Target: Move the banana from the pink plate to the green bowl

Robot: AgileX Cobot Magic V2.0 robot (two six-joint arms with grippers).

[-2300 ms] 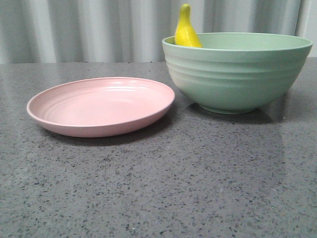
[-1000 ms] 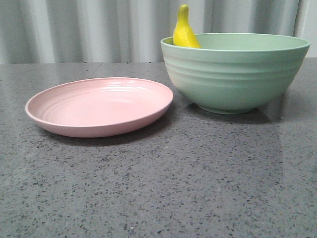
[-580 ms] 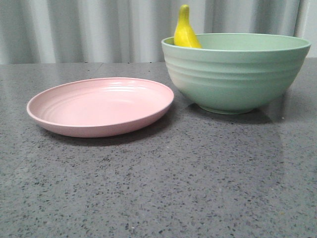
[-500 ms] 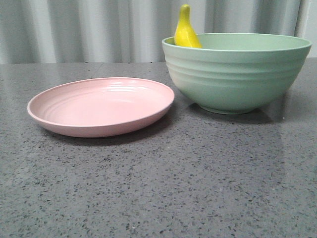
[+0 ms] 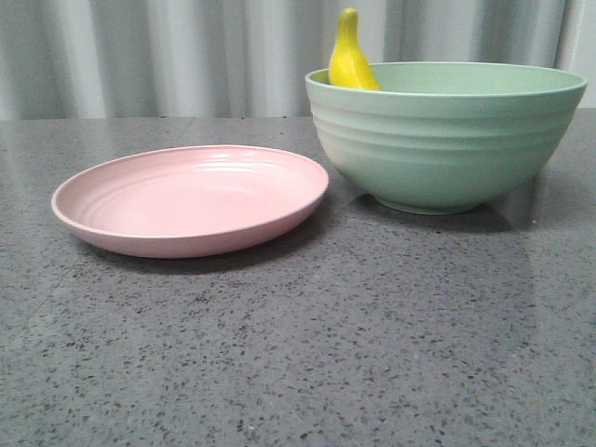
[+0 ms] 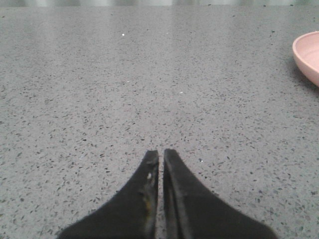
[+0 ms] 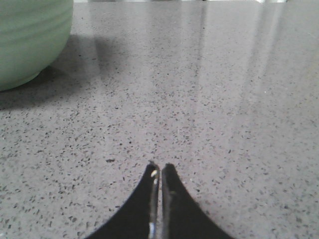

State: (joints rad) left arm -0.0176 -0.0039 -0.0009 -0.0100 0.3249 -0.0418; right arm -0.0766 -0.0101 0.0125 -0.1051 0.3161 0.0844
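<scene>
**Banana rests in the bowl; both hands parked low and closed**

Farthest left, the left hand (image 6: 158, 154) sits low over the speckled grey tabletop (image 5: 298, 354), its two dark fingers pressed together on nothing; only the edge of the pink plate (image 6: 306, 57) shows at the side of its view. In the front view the pink plate (image 5: 191, 197) lies flat and bare, with no fruit on it. Just beside it, rims close but whether touching I cannot tell, stands the green bowl (image 5: 445, 135). The banana (image 5: 350, 58) is inside the bowl, leaning against the inner wall on the side nearest the plate, its narrow end poking up above the rim; the rest is hidden by the wall. Farthest right, the right hand (image 7: 159, 169) is likewise closed on nothing, near the tabletop, with the bowl's (image 7: 30, 40) ridged side well apart from it.

Judging by this layout, the transfer looks finished and the step in hand is the retreat. The next move calls for little beyond leaving bowl and plate undisturbed.
</scene>
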